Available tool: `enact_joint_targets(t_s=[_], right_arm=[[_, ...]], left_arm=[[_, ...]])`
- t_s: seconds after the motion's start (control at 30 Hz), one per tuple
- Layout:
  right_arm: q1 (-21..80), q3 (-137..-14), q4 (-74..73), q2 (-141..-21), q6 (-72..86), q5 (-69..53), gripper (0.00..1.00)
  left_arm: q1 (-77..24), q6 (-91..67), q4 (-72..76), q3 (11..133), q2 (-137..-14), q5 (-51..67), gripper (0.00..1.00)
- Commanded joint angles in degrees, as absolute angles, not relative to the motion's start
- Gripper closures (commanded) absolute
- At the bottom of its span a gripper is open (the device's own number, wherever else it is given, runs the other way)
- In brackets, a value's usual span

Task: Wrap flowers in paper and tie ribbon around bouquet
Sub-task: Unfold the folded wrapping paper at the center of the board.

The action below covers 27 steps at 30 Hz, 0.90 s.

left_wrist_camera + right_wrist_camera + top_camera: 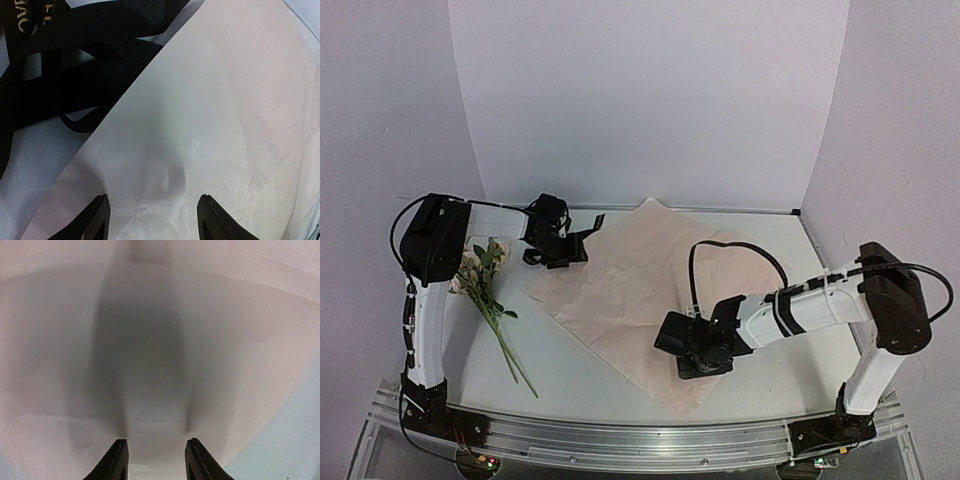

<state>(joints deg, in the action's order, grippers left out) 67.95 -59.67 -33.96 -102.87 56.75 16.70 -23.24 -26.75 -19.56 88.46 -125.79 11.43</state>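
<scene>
The light pink paper (630,290) lies spread flat in the middle of the table. The flowers (483,262) lie to its left, stems pointing toward the near edge. The black ribbon (75,50) with pale lettering lies bunched by the paper's far left edge; in the top view the ribbon (592,222) shows beside my left gripper (570,247). In the left wrist view that left gripper (152,205) hangs open over crinkled paper (210,110), nothing between its fingers. My right gripper (672,342) is low on the paper's near right part. In its wrist view the right gripper (156,447) has its jaws apart with the paper (150,340) bulging just ahead.
White walls close the back and both sides. A metal rail (640,435) runs along the near edge between the arm bases. A black cable (720,250) loops above the right arm. Bare table (300,440) shows beside the paper's right edge.
</scene>
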Motion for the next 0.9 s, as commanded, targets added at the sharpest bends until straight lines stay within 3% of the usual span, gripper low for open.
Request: enact_joint_targets(t_s=[0.0, 0.13, 0.23, 0.33, 0.43, 0.57, 0.87], right_arm=[[70.31, -61.84, -38.00, -102.57, 62.01, 15.19, 0.60], [70.84, -62.85, -38.96, -101.68, 62.39, 13.50, 0.59], [68.74, -60.87, -39.08, -96.98, 62.02, 13.57, 0.51], [64.05, -55.84, -38.66, -89.53, 61.24, 13.82, 0.37], [58.80, -50.21, -36.12, -83.28, 59.61, 12.13, 0.16], [49.89, -41.92, -26.37, -77.73, 58.07, 3.78, 0.05], [33.79, -29.87, 0.31, -78.72, 60.20, -10.68, 0.02]], left_arm=[[-21.98, -25.93, -29.45, 85.60, -131.51, 9.19, 0.38], [-21.97, -26.24, -29.01, 84.92, -130.65, 9.51, 0.38], [-21.97, -26.33, -28.54, 84.52, -128.53, 10.32, 0.35], [-22.00, -26.50, -28.26, 84.68, -126.12, 11.16, 0.32], [-22.16, -26.47, -28.31, 85.43, -124.01, 12.42, 0.28], [-23.37, -25.98, -28.68, 86.26, -120.75, 12.94, 0.20], [-31.59, -27.12, -28.86, 87.10, -116.22, 13.71, 0.15]])
